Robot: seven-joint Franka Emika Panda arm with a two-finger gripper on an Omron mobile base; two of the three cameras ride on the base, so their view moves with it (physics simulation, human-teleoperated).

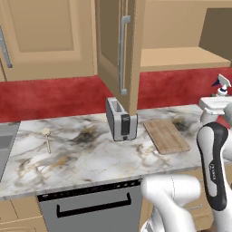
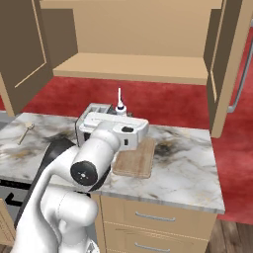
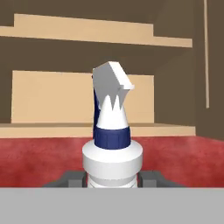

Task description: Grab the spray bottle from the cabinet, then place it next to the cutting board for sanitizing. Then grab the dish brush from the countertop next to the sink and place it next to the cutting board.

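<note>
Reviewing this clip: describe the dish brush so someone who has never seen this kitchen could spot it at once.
Start at the marble countertop and find the toaster under the open cabinet door. Look from the toaster toward the sink edge: the dish brush lies flat there, alone. It is a thin beige stick with a round pale head, spoon-like, far slimmer than the cutting board.

The arm (image 1: 213, 167) is built of rounded glossy white shells with black bands at its joints. One joint ends in a round black cap (image 2: 85, 171). Its claw (image 3: 113, 180) has small dark grey fingertips (image 3: 151, 178).
</note>
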